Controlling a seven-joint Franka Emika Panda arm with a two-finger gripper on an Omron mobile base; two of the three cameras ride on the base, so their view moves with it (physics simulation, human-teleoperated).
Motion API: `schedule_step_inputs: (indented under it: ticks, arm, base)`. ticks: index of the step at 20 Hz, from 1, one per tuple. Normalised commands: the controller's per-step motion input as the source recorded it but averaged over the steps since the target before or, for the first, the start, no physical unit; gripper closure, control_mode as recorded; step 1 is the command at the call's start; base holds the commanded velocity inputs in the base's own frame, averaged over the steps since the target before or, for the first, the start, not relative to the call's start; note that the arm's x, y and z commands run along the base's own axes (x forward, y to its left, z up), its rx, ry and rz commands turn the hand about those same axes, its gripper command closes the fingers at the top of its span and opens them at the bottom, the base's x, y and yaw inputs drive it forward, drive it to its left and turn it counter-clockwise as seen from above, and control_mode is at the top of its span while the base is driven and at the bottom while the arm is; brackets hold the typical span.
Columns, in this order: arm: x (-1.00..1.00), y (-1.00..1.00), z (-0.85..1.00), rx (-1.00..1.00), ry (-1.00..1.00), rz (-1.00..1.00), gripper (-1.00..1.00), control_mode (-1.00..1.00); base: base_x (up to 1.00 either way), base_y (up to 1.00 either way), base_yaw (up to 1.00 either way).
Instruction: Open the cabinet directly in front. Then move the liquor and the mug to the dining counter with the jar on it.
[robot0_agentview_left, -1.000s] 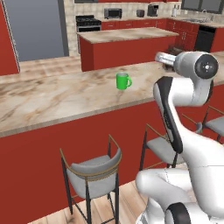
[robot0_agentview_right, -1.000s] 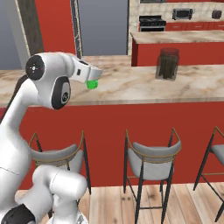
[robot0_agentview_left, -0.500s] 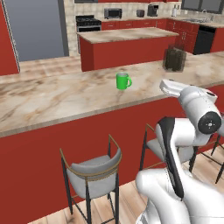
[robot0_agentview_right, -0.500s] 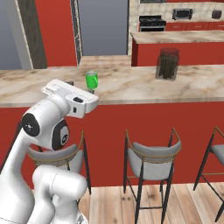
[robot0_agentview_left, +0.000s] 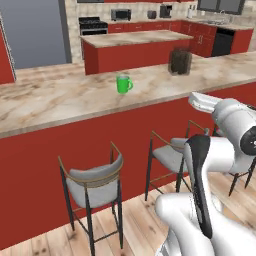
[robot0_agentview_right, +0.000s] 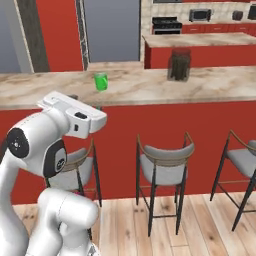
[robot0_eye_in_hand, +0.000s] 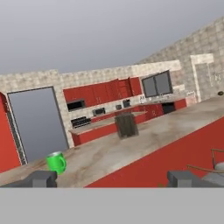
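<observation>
The green mug (robot0_agentview_left: 122, 84) (robot0_agentview_right: 101, 81) (robot0_eye_in_hand: 56, 162) stands upright on the marbled dining counter (robot0_agentview_left: 60, 100) (robot0_agentview_right: 150, 87) (robot0_eye_in_hand: 131, 148). The dark boxy jar (robot0_agentview_left: 180, 62) (robot0_agentview_right: 179, 65) (robot0_eye_in_hand: 127, 125) stands further right on the same top. My gripper (robot0_eye_in_hand: 113, 180) is open with nothing between its fingertips. It hangs in front of the counter, about level with its edge and well short of the mug. My white hand (robot0_agentview_left: 201, 102) (robot0_agentview_right: 75, 114) shows before the red counter front. The liquor and the cabinet are out of view.
Grey-seated metal stools (robot0_agentview_left: 95, 185) (robot0_agentview_right: 162, 167) line the near side of the counter, close under my arm. Behind the counter stands a shorter red island (robot0_agentview_left: 130, 42) (robot0_agentview_right: 200, 47). Red kitchen units (robot0_eye_in_hand: 100, 92) and a grey doorway (robot0_eye_in_hand: 37, 122) run along the far wall.
My hand has dropped from counter height beside the mug and pulled back to the front of the counter. The mug stays where it stood. The jaws have stayed open.
</observation>
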Motion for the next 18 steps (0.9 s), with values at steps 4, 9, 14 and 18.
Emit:
schedule_step_inputs:
  ticks: [4,9,14,18]
  arm:
    - [0.00,0.00,0.00,0.00,0.00,0.00,-1.00,1.00]
    - [0.00,0.00,0.00,0.00,0.00,0.00,-1.00,1.00]
    - [0.00,0.00,0.00,0.00,0.00,0.00,-1.00,1.00]
    - [0.00,0.00,0.00,0.00,0.00,0.00,-1.00,1.00]
  base:
    - [-0.11,-1.00,-0.15]
    - [0.29,-1.00,-0.08]
    - [0.93,-1.00,0.00]
    - [1.00,-1.00,0.06]
